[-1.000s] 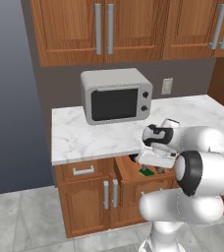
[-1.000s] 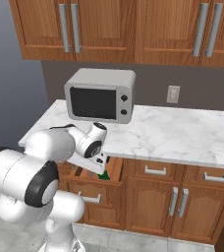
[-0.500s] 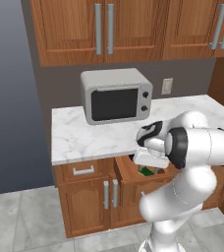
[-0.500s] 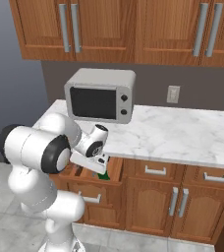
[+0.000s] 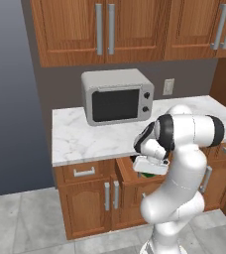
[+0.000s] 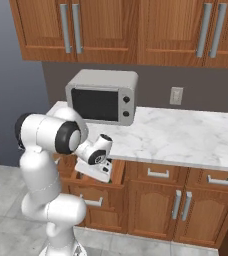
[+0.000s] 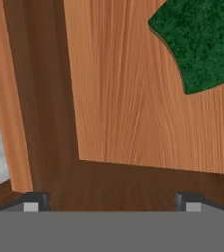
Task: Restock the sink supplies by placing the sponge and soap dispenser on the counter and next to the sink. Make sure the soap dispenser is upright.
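1. One sponge (image 7: pixel 202 42) shows in the hand view: a green, rough-textured block lying flat on the wooden floor of the open drawer (image 7: pixel 128 113), ahead of the end effector and off to the upper right of that view, its far part cut by the picture's edge.
2. One end effector (image 7: pixel 109 199) is seen, its two dark fingertips (image 7: pixel 33 201) standing wide apart with nothing between them, low over the drawer's near wall.
3. In the left base view the end effector (image 5: pixel 149 166) hangs over the pulled-out drawer (image 5: pixel 130 171), where a bit of green (image 5: pixel 145 174) shows just beneath it.
4. One surface (image 6: pixel 186 135), white marble with grey veins, lies just above and behind the end effector.
5. One grey microwave (image 5: pixel 117 96) stands on the surface, behind the end effector; no writing on it can be read.
6. One wall outlet (image 6: pixel 175 95) sits on the wall behind the surface, blank.
7. The white arm (image 6: pixel 53 137) covers much of the drawer in the right base view.
8. Wooden upper cabinets (image 5: pixel 135 27) with grey bar handles hang above; lower cabinets (image 6: pixel 176 205) stand beside the drawer.
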Tool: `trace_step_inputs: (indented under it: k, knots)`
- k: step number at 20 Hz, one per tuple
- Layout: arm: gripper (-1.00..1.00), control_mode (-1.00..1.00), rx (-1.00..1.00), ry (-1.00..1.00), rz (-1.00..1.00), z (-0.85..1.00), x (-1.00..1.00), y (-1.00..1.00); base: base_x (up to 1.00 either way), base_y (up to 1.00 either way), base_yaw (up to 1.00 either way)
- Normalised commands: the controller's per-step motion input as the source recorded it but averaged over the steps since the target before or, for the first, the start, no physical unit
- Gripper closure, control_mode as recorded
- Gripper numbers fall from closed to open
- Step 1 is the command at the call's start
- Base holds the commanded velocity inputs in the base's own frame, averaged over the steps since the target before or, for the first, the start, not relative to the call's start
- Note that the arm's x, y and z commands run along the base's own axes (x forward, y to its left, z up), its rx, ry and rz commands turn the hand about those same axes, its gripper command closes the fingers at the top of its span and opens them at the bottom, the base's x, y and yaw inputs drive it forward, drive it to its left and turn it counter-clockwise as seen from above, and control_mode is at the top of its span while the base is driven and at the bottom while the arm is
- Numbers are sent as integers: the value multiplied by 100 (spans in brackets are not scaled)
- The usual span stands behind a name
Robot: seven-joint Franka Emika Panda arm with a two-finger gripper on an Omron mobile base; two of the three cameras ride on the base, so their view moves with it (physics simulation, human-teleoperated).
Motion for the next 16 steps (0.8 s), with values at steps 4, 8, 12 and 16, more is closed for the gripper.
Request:
trace_step_inputs:
  k: [4,8,12,16]
  knots:
    - [-100,-100,0,0,0,-30,0,0,0,0,0]
    - [-100,-100,-1,0,2,-23,-2,0,0,0,0]
    - [-100,-100,0,0,3,-6,-34,0,0,0,0]
    - [-100,-100,0,0,1,0,-65,0,0,0,0]
